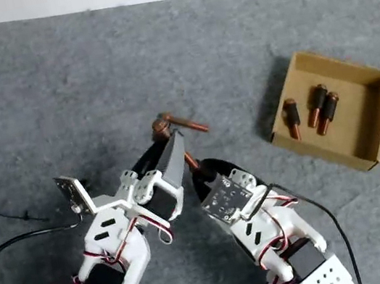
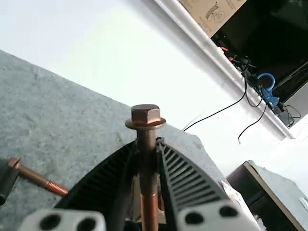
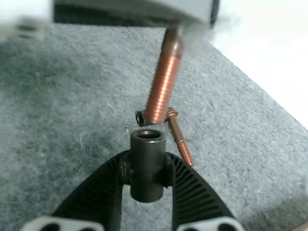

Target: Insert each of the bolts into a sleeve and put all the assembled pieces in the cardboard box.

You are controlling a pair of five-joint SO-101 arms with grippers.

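1. Grey carpet (image 1: pixel 55 85) covers the table from edge to edge in the high view.
2. Writing first: at the upper right of the left wrist view a brown carton (image 2: pixel 209 12) carries some dark print, and we can't read a word of it.
3. On to the left gripper (image 2: pixel 147 144), and we see it clamped tight on a copper bolt (image 2: pixel 145 118). The shank is pinched between the ribbed fingers and the hex head stands clear above their tips.
4. The right gripper (image 3: pixel 147 159) is closed around a black sleeve (image 3: pixel 147 168), held upright with its open mouth facing us.
5. In the right wrist view the bolt's threaded tip hangs just above the sleeve's rim. They're very near, and the tip is not inside.
6. A loose bolt (image 1: pixel 188 124) lies flat on the carpet just past the two grippers, centre of the high view. A second sleeve (image 3: pixel 139 118) lies by its head.
7. Over at the right of the high view sits the cardboard box (image 1: pixel 324 151), well apart from both arms, with three assembled pieces (image 1: pixel 317 105) lying inside toward its left side.
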